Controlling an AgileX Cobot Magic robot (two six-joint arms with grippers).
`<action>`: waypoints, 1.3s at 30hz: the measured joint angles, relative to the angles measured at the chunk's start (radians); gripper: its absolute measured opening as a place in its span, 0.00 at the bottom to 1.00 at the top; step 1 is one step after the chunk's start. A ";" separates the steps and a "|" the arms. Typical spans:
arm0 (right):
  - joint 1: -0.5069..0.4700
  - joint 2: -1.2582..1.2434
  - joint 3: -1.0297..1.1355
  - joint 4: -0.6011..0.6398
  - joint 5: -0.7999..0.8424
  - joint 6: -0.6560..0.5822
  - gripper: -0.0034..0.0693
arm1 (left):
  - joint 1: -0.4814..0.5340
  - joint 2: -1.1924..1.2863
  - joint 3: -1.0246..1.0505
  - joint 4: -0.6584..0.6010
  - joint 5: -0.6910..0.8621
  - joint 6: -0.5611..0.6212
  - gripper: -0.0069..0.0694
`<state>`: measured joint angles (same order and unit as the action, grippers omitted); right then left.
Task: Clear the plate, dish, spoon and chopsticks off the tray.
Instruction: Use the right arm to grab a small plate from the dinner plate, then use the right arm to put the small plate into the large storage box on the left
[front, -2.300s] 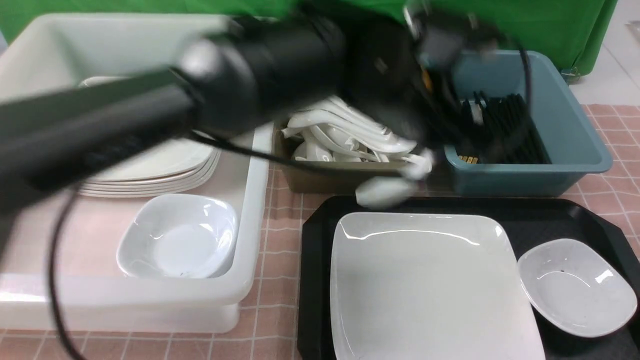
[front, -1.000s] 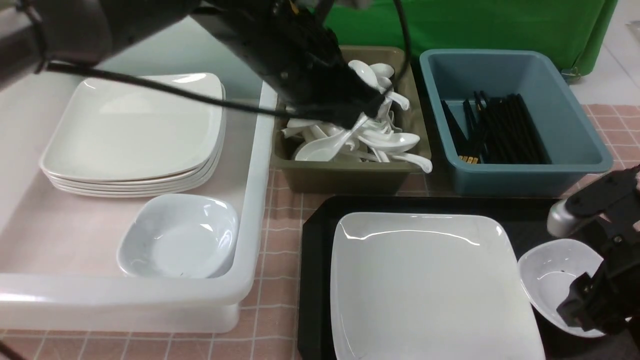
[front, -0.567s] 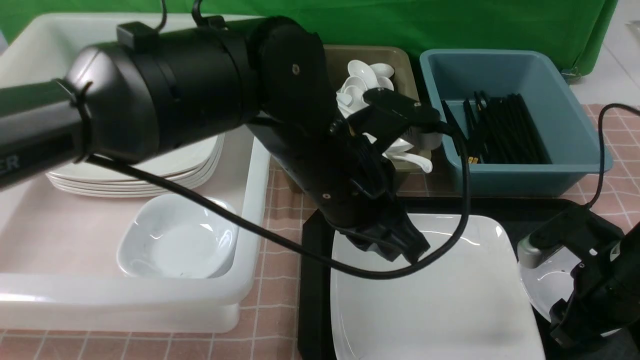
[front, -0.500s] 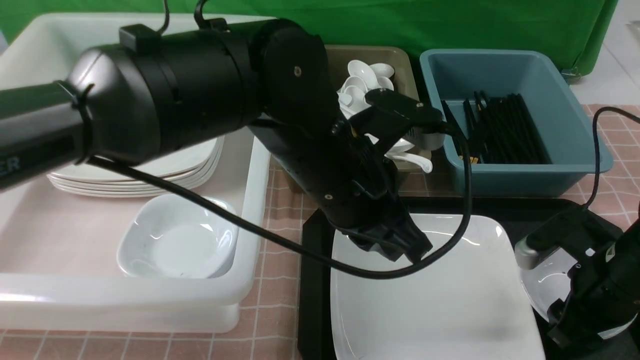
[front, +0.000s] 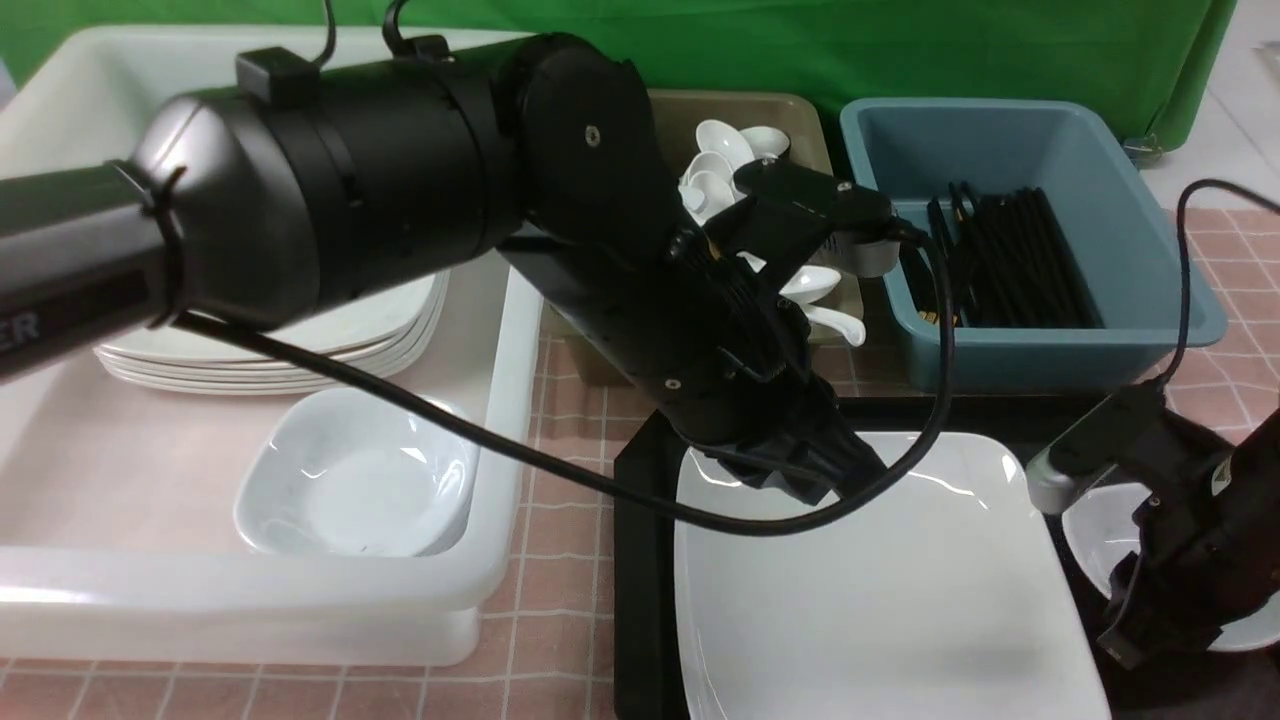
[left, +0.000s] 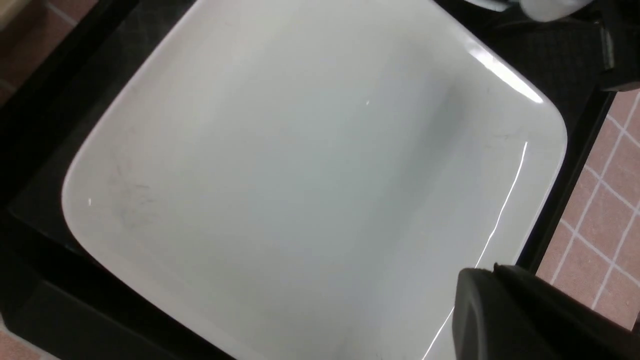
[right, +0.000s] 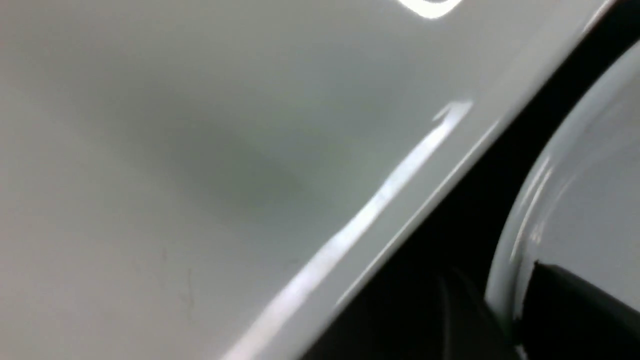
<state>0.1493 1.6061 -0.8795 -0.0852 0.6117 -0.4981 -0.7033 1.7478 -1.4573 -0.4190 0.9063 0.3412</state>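
Observation:
The plate (front: 890, 600) lies on the tray (front: 640, 600). My left gripper (front: 825, 478) is above the plate. In the left wrist view the plate (left: 300, 175) fills the picture and the gripper's (left: 492, 272) closed jaws show at the lower right. The dish (front: 1095, 540) sits at the tray's right end, half hidden by my right gripper (front: 1135, 625). In the right wrist view the dish's rim (right: 510, 280) is between the two fingers, next to the plate (right: 200, 175). No spoon or chopsticks show on the tray.
A white tub (front: 500, 420) on the left holds stacked square plates (front: 300, 340) and a small bowl (front: 360, 475). Behind the tray, an olive tub (front: 790, 110) holds several white spoons. A blue tub (front: 1150, 250) holds several black chopsticks. The left arm spans the middle.
The left arm swung from the olive tub to above the plate. The right arm came in and is closing on the dish. Tray, plate and dish have shifted slightly right.

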 joint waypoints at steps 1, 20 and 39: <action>0.000 -0.022 -0.015 0.002 0.028 0.016 0.30 | 0.000 0.000 0.000 0.001 -0.001 0.000 0.09; 0.286 -0.211 -0.501 0.444 0.134 -0.065 0.16 | 0.413 -0.243 -0.018 0.036 0.122 -0.088 0.09; 0.744 0.518 -1.084 0.384 0.088 -0.134 0.17 | 0.930 -0.732 0.402 0.086 0.089 -0.144 0.09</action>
<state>0.8937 2.1245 -1.9635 0.2983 0.7001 -0.6321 0.2268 1.0159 -1.0551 -0.3325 0.9952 0.1976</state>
